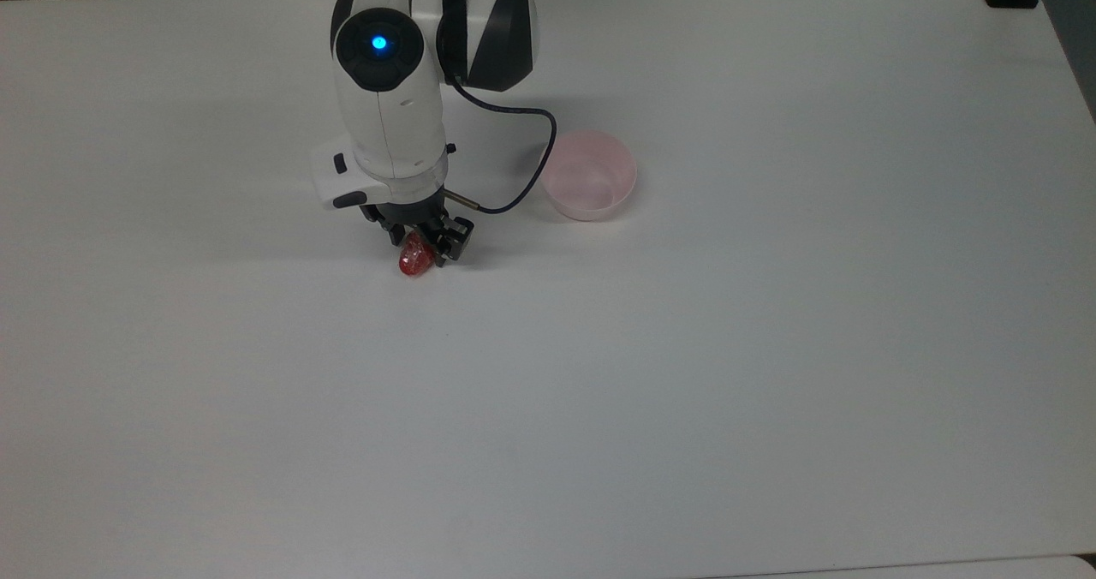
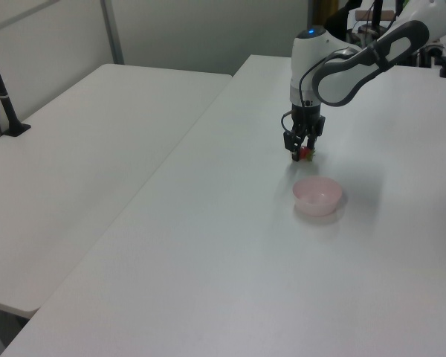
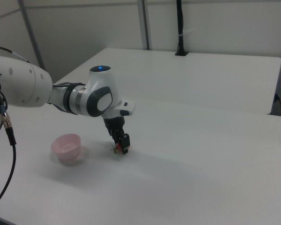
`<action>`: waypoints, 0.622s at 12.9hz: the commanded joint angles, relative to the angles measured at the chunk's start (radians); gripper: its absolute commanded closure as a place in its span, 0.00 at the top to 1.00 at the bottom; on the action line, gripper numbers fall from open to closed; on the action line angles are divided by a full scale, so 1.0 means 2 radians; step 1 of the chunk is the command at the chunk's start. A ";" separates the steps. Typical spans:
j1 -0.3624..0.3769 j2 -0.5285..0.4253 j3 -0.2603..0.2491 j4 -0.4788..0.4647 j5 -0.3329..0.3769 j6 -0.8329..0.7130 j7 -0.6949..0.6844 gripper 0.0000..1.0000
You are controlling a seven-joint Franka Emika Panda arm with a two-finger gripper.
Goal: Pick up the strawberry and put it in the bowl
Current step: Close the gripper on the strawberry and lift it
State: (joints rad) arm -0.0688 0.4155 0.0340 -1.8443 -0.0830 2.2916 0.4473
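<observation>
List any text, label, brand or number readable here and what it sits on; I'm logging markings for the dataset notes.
None: no readable text, label, brand or number appears in any view.
The arm's white casing above the gripper carries a glowing blue light, not lettering.
The strawberry, the bowl and the table are unmarked.
</observation>
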 commanded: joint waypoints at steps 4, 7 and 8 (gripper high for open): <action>0.002 -0.050 0.024 0.000 0.001 -0.014 -0.011 0.43; 0.002 -0.090 0.059 0.001 -0.001 -0.077 -0.033 0.43; 0.002 -0.100 0.071 0.001 -0.001 -0.100 -0.040 0.43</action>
State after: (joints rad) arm -0.0665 0.3115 0.1171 -1.8160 -0.0836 2.2114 0.4171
